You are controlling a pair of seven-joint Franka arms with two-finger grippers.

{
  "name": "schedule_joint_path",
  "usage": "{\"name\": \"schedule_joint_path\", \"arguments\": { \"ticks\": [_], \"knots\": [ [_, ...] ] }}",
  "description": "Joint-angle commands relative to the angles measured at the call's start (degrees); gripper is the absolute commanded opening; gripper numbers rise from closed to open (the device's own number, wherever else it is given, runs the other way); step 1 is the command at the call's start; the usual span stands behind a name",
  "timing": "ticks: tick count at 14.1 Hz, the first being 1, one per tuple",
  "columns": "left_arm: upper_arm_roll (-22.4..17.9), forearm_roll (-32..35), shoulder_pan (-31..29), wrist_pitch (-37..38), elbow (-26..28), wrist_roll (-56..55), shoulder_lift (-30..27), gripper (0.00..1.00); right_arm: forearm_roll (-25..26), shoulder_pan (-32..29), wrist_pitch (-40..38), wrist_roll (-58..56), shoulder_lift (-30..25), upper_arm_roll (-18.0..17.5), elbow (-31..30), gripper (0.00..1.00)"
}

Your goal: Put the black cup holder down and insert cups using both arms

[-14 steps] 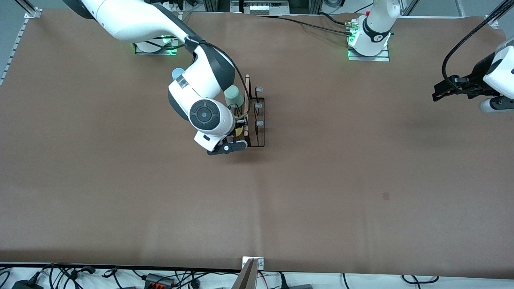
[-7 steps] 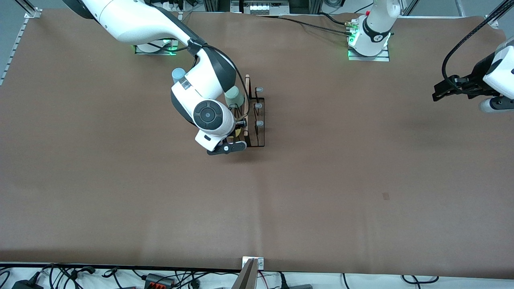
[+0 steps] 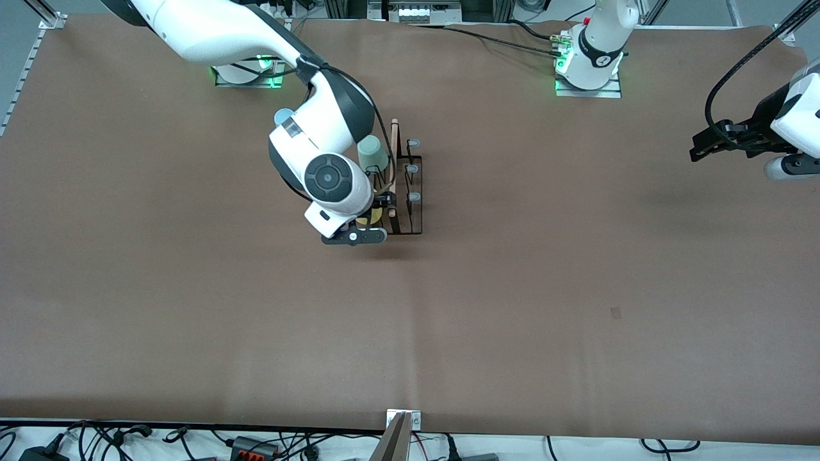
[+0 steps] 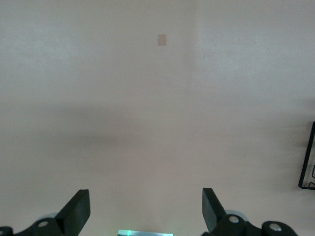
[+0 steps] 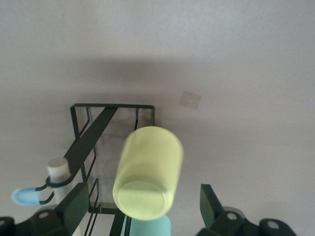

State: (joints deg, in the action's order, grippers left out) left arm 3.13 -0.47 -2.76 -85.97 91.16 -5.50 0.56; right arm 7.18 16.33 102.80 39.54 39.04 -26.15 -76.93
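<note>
Three cups show: yellow cup [image 5: 147,172] and mint cup [image 3: 372,153] sit on the black cup holder [image 3: 410,192] mid-table, a blue one [image 3: 282,117] peeks beside the right arm. Your right gripper [image 5: 142,209] stands open around the yellow cup; your left gripper [image 4: 145,209] waits open over bare table. You likely have only the blue cup left.

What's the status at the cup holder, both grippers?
Right gripper open over yellow cup, cup sits inverted on black cup holder. Left gripper open, waiting over bare table. Nothing in the way.
</note>
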Motion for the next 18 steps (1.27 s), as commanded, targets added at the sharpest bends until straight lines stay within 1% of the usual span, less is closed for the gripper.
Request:
{"name": "schedule_joint_path", "arguments": {
  "ticks": [1, 4, 6, 7, 9, 10, 11, 12, 14, 15, 16, 18],
  "knots": [
    [0.13, 0.11, 0.03, 0.89, -0.28, -0.47, -0.56, 1.00, 1.00, -2.08, -2.42, 1.07, -4.92, -0.13, -0.68, 1.00],
    [0.13, 0.11, 0.03, 0.89, -0.28, -0.39, -0.56, 1.00, 1.43, -5.33, -2.87, 0.71, -9.40, -0.13, -0.68, 1.00],
    [0.13, 0.11, 0.03, 0.89, -0.28, -0.47, -0.65, 1.00, 5.37, -8.22, -2.87, -1.12, -10.99, -0.04, -0.68, 1.00],
    [0.13, 0.11, 0.03, 0.89, -0.28, -0.47, -0.56, 1.00, 6.00, -10.33, -2.96, -3.31, -11.61, -0.05, -0.68, 1.00],
    [0.13, 0.11, 0.03, 0.89, -0.28, -0.47, -0.56, 1.00, 5.92, -14.64, -4.09, -9.88, -12.84, -0.05, -0.59, 1.00],
    [0.13, 0.11, 0.03, 0.89, -0.28, -0.47, -0.56, 1.00, 5.92, -16.22, -6.19, -12.53, -13.02, 0.04, 0.10, 1.00],
    [0.13, 0.11, 0.03, 0.89, -0.28, -0.47, -0.56, 1.00, 5.83, -17.80, -8.12, -14.99, -12.93, 0.04, 2.55, 1.00],
    [0.13, 0.11, 0.03, 0.89, -0.28, -0.47, -0.56, 1.00, 5.83, -19.30, -9.36, -16.41, -12.93, -0.04, 4.14, 1.00],
    [0.13, 0.11, 0.03, 0.89, -0.28, -0.39, -0.56, 1.00, 5.92, -22.11, -9.02, -16.16, -13.54, 0.04, 4.33, 1.00],
    [0.13, 0.20, 0.03, 0.89, -0.28, -0.47, -0.56, 1.00, 5.75, -23.26, -8.85, -16.25, -14.85, 0.30, 4.24, 1.00],
    [0.13, 0.11, 0.03, 0.89, -0.28, -0.47, -0.56, 1.00, 5.40, -23.10, -8.41, -17.90, -15.74, 2.92, 3.98, 1.00],
    [0.13, 0.11, 0.03, 0.89, -0.28, -0.47, -0.56, 1.00, 3.47, -22.39, -8.23, -27.01, -17.23, 8.36, 3.89, 1.00]
  ]
}}
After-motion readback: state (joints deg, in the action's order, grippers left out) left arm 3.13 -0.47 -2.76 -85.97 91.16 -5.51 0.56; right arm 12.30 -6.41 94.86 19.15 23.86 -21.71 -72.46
